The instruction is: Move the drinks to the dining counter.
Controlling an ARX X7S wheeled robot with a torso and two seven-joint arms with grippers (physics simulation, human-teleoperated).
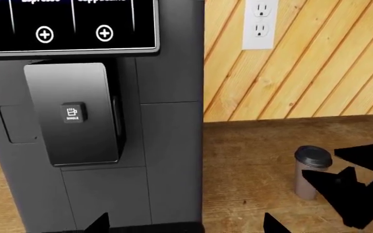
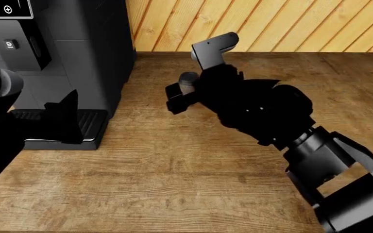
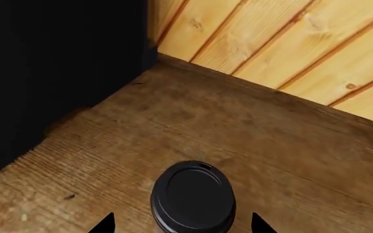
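Right pincer (image 3: 181, 224) spread wide astride paper cup (image 3: 193, 196) | left pincer (image 1: 183, 224) wide, facing coffee machine (image 1: 89, 121)

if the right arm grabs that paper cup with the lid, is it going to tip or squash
The cup is slim and tall on the wooden worktop, so a sideways nudge would probably tip it. Its paper wall may dent under a hard squeeze. The lid looks seated, which should limit spills.

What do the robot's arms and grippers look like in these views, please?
Both arms are matte black with blocky, faceted segments. The right arm carries a light grey angular block near its wrist; the left arm has a rounded grey joint. The fingertips are black and pointed. No cables or markings show.
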